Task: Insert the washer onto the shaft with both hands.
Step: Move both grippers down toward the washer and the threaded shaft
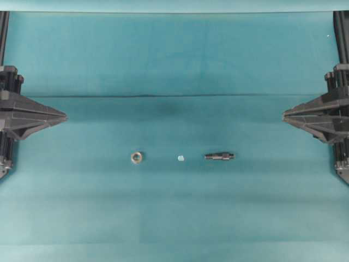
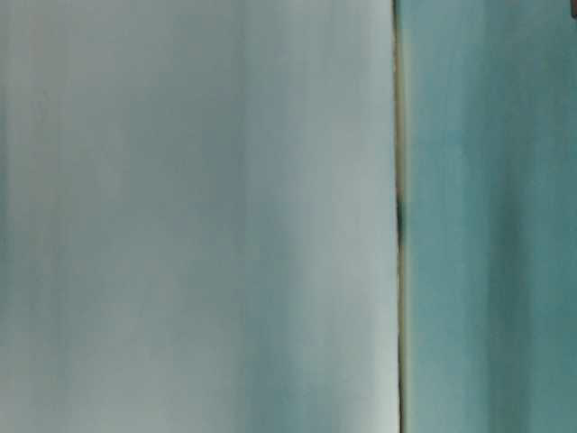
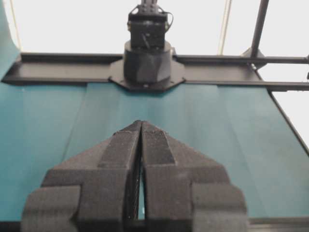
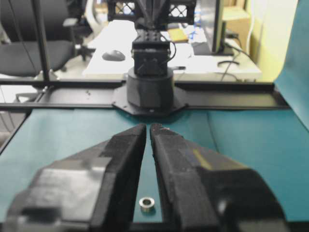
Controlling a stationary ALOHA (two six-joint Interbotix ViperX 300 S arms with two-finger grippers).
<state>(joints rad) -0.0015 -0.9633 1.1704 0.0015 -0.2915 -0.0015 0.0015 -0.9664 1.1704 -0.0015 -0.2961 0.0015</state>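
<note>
Teal cloth [image 1: 174,207] bears one washer [image 1: 137,157], one shaft [image 1: 219,156], one whitish speck [image 1: 180,158]; left gripper [image 1: 64,116] pressed together, right gripper [image 1: 284,115] slightly open, both empty.

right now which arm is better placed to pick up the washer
Left. In the overhead view the washer lies left of centre, nearer the left gripper; the shaft lies nearer the right gripper. The left gripper is shut and the right slightly open, both held back at the table edges, so the left must open first.
</note>
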